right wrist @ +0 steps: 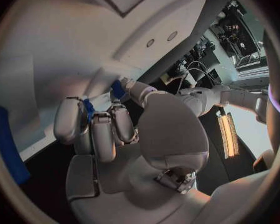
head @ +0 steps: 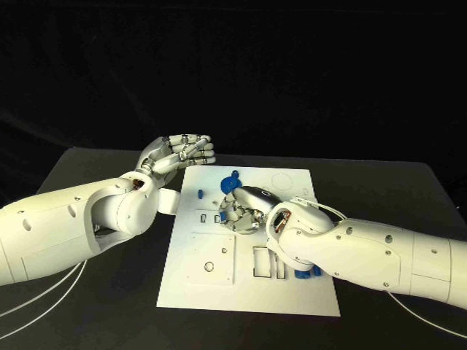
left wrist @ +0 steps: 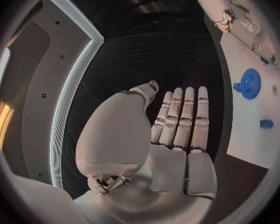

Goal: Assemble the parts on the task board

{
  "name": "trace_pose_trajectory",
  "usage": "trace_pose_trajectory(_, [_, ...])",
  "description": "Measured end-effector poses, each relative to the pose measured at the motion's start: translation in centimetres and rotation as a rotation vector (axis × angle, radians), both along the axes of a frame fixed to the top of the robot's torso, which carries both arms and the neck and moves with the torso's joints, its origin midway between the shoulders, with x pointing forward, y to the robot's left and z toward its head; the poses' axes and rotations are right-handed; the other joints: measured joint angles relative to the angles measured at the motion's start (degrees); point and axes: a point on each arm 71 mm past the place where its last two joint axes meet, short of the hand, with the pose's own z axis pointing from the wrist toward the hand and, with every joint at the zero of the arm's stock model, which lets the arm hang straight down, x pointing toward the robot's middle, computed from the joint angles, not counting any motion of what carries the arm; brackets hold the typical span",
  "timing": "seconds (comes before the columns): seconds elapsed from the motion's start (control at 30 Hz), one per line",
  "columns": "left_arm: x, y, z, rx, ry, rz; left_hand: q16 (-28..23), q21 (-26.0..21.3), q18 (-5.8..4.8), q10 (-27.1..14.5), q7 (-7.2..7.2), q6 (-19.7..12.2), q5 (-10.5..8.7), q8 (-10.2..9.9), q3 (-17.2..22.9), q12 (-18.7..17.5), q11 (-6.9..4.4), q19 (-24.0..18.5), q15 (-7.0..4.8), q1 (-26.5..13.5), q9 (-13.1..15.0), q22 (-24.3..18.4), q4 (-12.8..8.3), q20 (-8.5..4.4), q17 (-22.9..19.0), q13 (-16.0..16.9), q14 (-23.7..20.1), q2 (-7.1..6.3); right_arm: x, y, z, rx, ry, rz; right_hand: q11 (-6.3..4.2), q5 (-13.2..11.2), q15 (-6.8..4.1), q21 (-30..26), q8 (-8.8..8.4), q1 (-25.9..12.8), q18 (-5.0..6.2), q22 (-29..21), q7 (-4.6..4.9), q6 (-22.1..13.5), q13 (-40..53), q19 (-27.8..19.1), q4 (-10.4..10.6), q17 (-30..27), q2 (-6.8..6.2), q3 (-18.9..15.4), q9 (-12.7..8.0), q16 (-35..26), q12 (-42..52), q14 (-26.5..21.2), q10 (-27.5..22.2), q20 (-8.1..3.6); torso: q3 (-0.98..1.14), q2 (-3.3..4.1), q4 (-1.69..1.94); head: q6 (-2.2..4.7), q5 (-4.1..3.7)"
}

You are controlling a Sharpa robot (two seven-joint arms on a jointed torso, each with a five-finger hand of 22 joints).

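A: We begin with the black table, which carries everything here. On its middle lies the task board, a white plate with cut-out slots and round holes, its long side running away from the robot.

B: And the arms?

A: We see the left arm coming in beside the board's left edge and the right arm lying across the board's near right part. The left hand hangs over the bare table just off the board's far left corner. From the left wrist view we see its fingers straight and side by side, the palm bare — a released hand, grasping nothing.

B: What of the right hand?

A: The right hand sits low over the board's middle, fingers curled down toward the plate. In the right wrist view we make out a small blue piece between the curled fingers and another blue bit just past the thumb. We take it as grasping that small blue piece, though most of it is hidden.

B: And the other parts?

A: A blue gear stands on the board's far half, just beyond the right hand. A small blue peg stands near the left edge. A blue bar lies on the near right part of the board, beside the right arm — partly hidden by it.
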Motion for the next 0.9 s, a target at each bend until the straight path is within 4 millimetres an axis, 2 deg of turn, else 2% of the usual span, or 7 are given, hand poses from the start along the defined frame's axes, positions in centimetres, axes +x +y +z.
trace_pose_trajectory(0.83, [0.01,0.02,-0.04,0.0,0.005,-0.004,0.0,0.0,0.0,0.0,0.0,0.0,0.0,0.0,0.0,0.0,0.0,0.0,-0.21,0.0,0.0,0.0,0.0,0.0,-0.1,0.0,0.2,0.0,0.02,-0.18,-0.05,-0.004,-0.001,0.0,0.0,0.0,0.0,0.0,-0.01,-0.2,0.0,0.0,-0.09,-0.1,0.0,0.0,-0.2,0.0,-0.22,-0.2,-0.1,0.0,0.0,0.0,0.0,0.0,-0.03,0.01,0.03,0.03,-0.25])
trace_pose_trajectory(0.9, [0.01,0.02,-0.05,0.0,0.006,-0.004,0.0,0.0,0.0,0.0,0.0,0.0,0.0,0.0,0.0,0.0,0.0,0.0,-0.21,0.0,0.0,0.0,0.0,0.0,-0.1,0.0,0.2,0.0,0.02,-0.18,-0.06,-0.004,-0.001,0.001,0.07,0.0,0.0,-0.3,-0.3,-0.5,0.0,-0.1,0.14,-0.3,0.0,0.0,-0.2,0.0,-0.49,-0.2,0.0,0.0,0.0,0.0,-0.1,0.0,-0.03,0.01,0.03,0.03,-0.26])
